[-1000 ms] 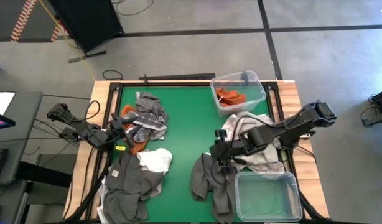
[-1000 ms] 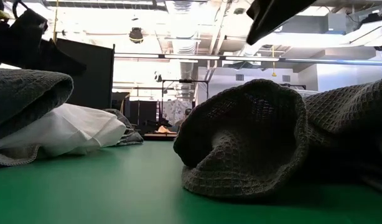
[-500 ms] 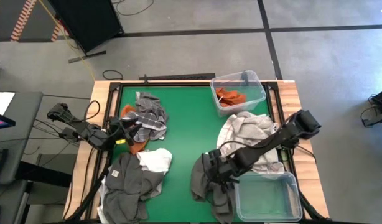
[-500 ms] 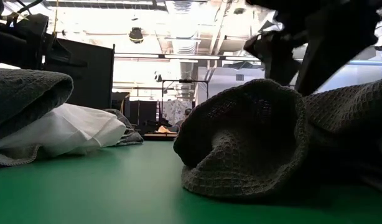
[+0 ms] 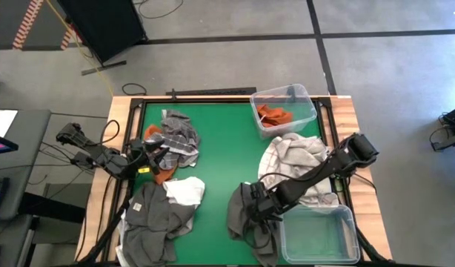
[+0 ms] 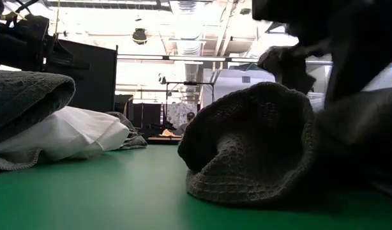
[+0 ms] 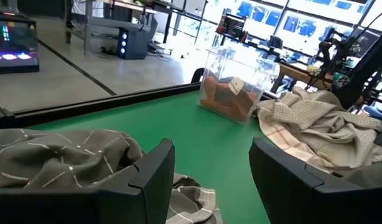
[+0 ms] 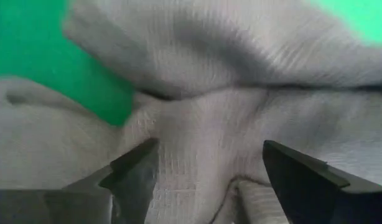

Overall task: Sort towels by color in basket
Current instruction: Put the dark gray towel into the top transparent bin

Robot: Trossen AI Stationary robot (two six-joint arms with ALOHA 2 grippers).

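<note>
A crumpled dark grey towel [image 5: 242, 216] lies on the green table near its front edge; its waffle weave fills the right wrist view [image 8: 197, 74]. My right gripper [image 5: 258, 205] [image 8: 206, 180] stands open just above it, pointing steeply down, with one finger on either side of a fold. My left gripper [image 5: 142, 157] [image 7: 213, 174] waits open and level at the table's left edge, with nothing between its fingers. Beside it lie grey plaid towels [image 5: 177, 137] and a rust orange towel [image 5: 162, 175]. My right gripper comes at the dark grey towel's crumpled middle [image 8: 197, 155] from above, slanting down. Its fingers [image 8: 132, 171] stand apart over the cloth. I cannot tell whether their tips touch it. The towel lies slack on the table.
A clear bin [image 5: 283, 110] at the far right holds an orange towel. Another clear bin [image 5: 318, 233] stands at the near right. A white towel with reddish grid lines [image 5: 298, 165] lies under my right arm. More dark grey towels [image 5: 150, 222] and a white towel [image 5: 187, 190] lie near left.
My right gripper has come down and toward the table's near edge, onto the dark grey towel, and has tipped steeper. The towels have stayed where they were.
</note>
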